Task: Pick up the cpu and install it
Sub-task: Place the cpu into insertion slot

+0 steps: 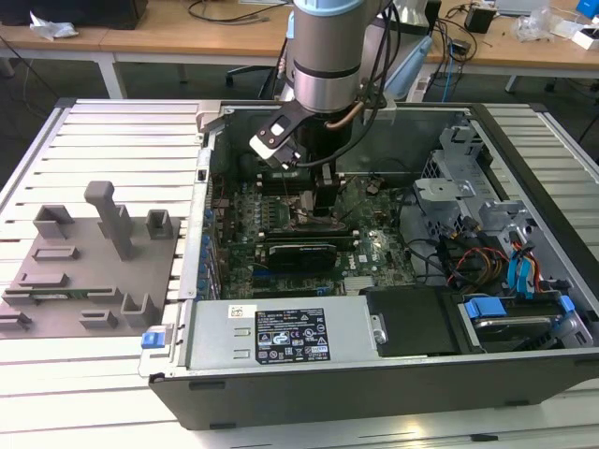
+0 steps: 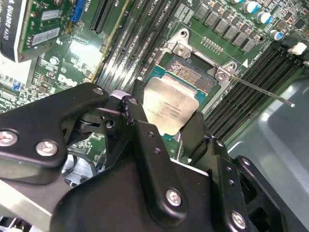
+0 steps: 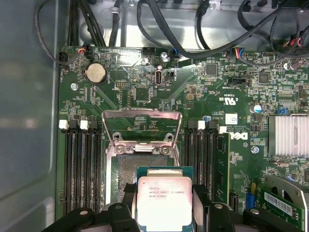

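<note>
The cpu (image 3: 164,203) (image 2: 166,108) is a thin square chip with a pale silver top plate and a green edge. My gripper (image 3: 164,199) (image 2: 164,121) is shut on it, one black finger (image 3: 128,192) against each of two opposite sides. The chip hangs just over the open socket (image 3: 126,170) (image 2: 192,76) on the green motherboard, partly covering it. The socket's metal load frame (image 3: 142,128) stands lifted open behind it. In the exterior view the gripper (image 1: 318,213) reaches down into the open computer case (image 1: 374,388), over the middle of the board.
Black memory slots (image 3: 82,169) flank the socket on both sides. The thin socket lever (image 2: 258,89) sticks out to one side. A long black card (image 1: 299,254) lies near the socket. A grey fixture plate (image 1: 94,262) sits at the exterior view's left, drive bays and cables (image 1: 487,253) at its right.
</note>
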Motion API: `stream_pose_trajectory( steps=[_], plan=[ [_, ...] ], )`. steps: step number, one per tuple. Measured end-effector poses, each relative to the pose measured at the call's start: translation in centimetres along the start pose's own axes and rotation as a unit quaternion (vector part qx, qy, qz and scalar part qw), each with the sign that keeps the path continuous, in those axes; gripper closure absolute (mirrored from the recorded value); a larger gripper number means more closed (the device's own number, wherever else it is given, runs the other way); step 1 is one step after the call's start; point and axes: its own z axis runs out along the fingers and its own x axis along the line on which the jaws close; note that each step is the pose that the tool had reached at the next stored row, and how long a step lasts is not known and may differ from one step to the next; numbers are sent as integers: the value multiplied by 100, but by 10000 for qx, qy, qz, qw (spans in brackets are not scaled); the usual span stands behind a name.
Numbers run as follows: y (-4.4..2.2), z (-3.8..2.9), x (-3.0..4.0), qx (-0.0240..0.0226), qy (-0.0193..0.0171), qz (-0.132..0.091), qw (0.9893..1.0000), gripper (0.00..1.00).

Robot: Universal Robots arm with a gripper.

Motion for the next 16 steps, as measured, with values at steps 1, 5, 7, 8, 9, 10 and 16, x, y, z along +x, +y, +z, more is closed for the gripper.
stream_pose_trajectory(
  steps=[1, 5, 7, 8, 9, 10, 16],
  plan=[
    [0, 2, 14, 0, 0, -1, 10000, 45],
    [4, 65, 50, -4, 9, -193, 9998, 45],
    [2, 116, 51, -4, 9, -197, 9998, 45],
    [1, 127, 51, -5, 9, -197, 9998, 45],
    [1, 137, 52, -4, 9, -197, 9998, 45],
    [1, 149, 53, -5, 9, -197, 9998, 45],
    [0, 172, 96, 11, -36, -199, 9998, 45]
  ],
)
